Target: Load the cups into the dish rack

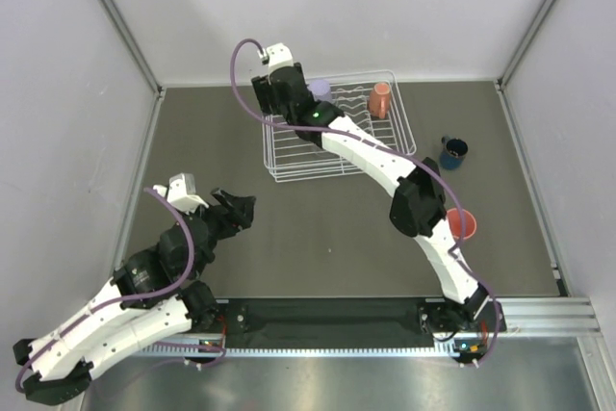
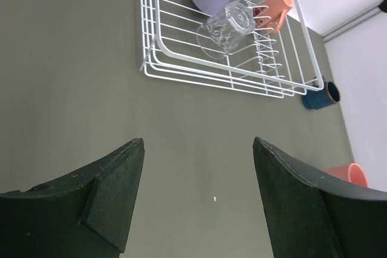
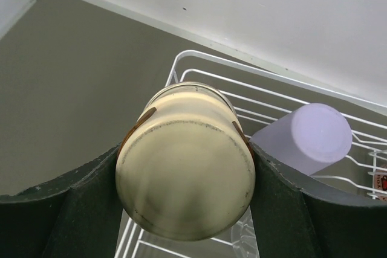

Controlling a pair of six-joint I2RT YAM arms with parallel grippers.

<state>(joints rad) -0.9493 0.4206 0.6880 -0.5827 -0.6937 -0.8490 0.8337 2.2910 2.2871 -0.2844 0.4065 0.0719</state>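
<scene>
Steel cup [image 3: 184, 170] fills the right wrist view, clamped between the two fingers of the right tool [image 3: 186, 152]. Its closed base faces that camera and its mouth points away, so its long axis runs along the tool, slanting down over the left part of the rack [image 1: 289, 166]. Whether it touches the wires I cannot tell.

Below it all lies the grey counter [image 1: 212, 141], with the rack at its far middle. The left tool [image 2: 198, 149] hangs over the counter near the front left, well apart from the rack, its fingers spread with nothing between them.

The lavender tumbler [image 3: 320, 137] stands in the rack by the far rim, base up, axis upright. The salmon mug [image 1: 379, 100] is in the far right corner of the rack beside the prongs [image 2: 266, 37]; which way its mouth points I cannot tell. The blue mug [image 1: 452, 151] stands mouth up on the counter just right of the rack. The pink tumbler [image 1: 464, 225] stands mouth up nearer the front, partly hidden by the right arm.
</scene>
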